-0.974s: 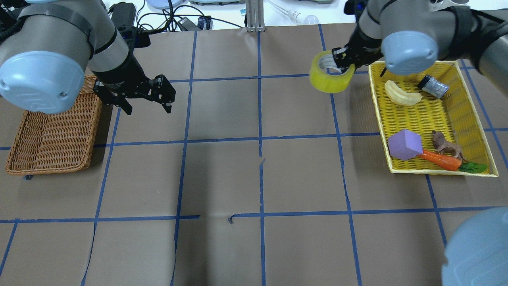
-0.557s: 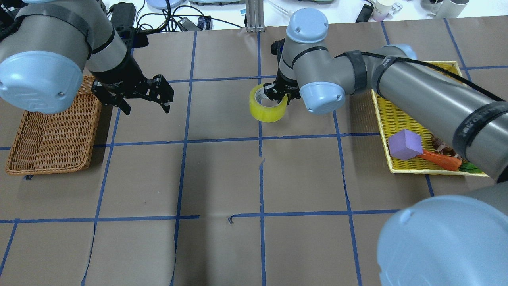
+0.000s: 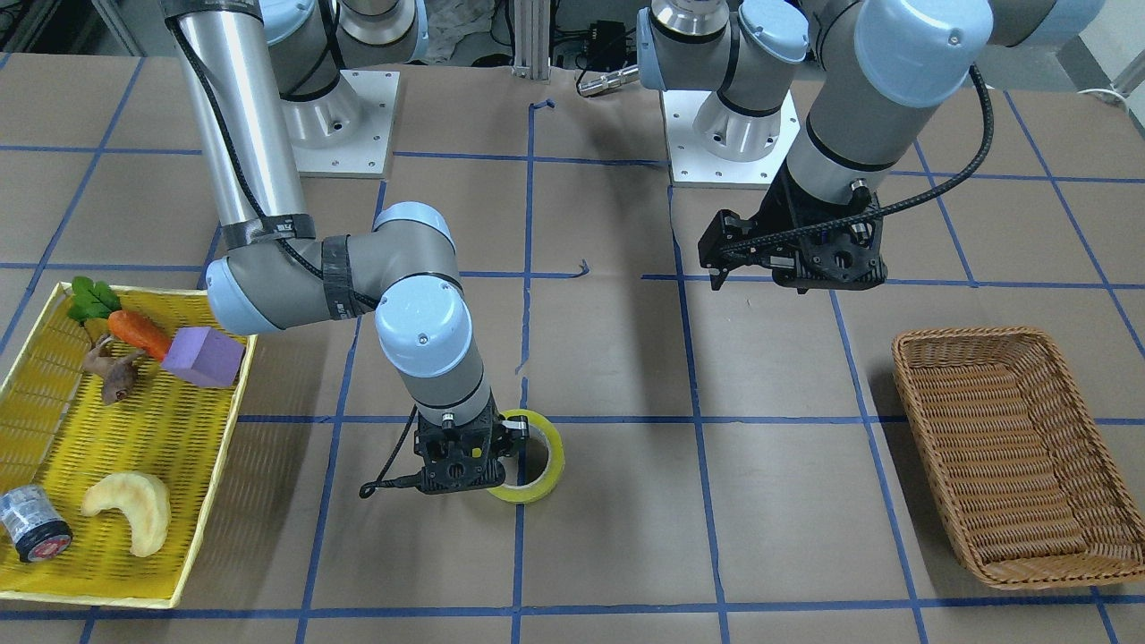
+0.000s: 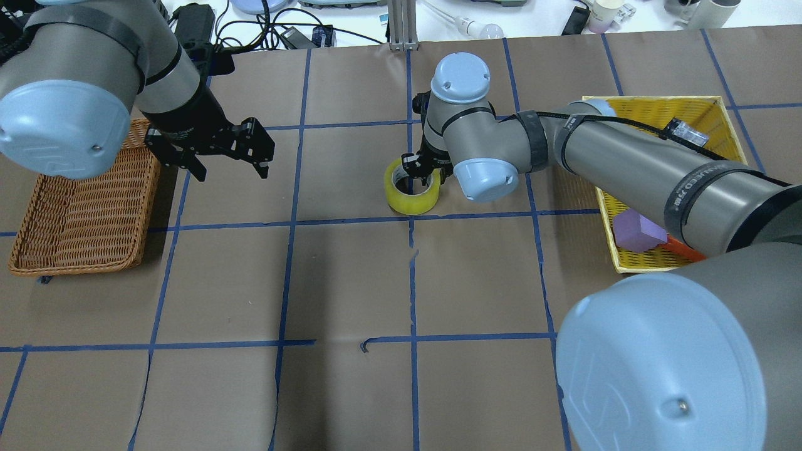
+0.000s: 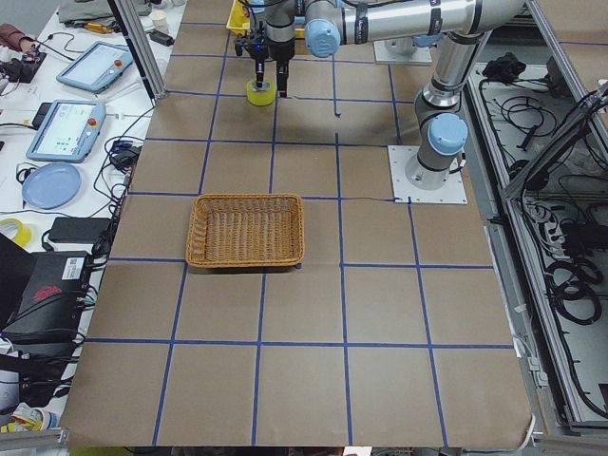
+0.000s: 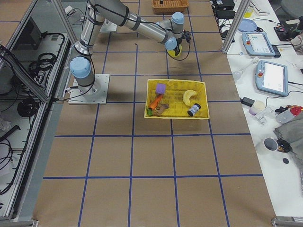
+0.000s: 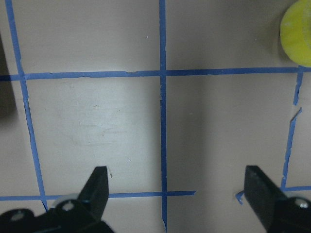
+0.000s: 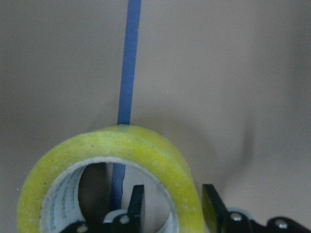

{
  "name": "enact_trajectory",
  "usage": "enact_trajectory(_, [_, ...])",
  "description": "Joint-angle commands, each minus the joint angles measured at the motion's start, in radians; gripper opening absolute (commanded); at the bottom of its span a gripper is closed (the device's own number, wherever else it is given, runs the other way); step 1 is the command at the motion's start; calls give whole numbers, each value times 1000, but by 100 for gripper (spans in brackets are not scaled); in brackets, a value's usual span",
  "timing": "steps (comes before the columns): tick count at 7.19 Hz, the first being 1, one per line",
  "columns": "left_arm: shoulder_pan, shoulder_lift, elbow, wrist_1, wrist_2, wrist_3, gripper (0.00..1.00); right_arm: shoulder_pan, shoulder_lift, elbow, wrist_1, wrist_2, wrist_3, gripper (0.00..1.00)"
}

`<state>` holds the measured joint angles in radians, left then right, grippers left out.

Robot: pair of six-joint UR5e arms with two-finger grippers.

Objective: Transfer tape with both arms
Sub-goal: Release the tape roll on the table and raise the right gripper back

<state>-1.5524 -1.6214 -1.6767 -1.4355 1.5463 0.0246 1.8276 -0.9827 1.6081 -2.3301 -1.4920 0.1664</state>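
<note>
- The right claw is opening to let go of the tape. One finger is inside the ring and the other outside, loosened around the yellow wall.
- The tape is right under that claw, tilted, low over a blue grid line. Honestly can't tell if it's touching the paper.
- The left claw is spread wide with nothing in it, hovering above the table.
- The tape is well apart from the left claw, off to the side toward the other arm. On the left wrist cam it's only a yellow blob in the corner.
- The wicker basket is just beside the left claw, on the side away from the tape.
- The yellow tray is back behind the right claw, partly under that arm.
</note>
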Motion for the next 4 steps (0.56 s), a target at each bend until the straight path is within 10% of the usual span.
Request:
enact_trajectory(1, [0,0,0,1,0,0,100,-1,-46,-29,30,-5,-1,100])
enact_trajectory(4, [-5,-3,2,3,-2,-2,100,-56,-300,-91,426,-19,-19,100])
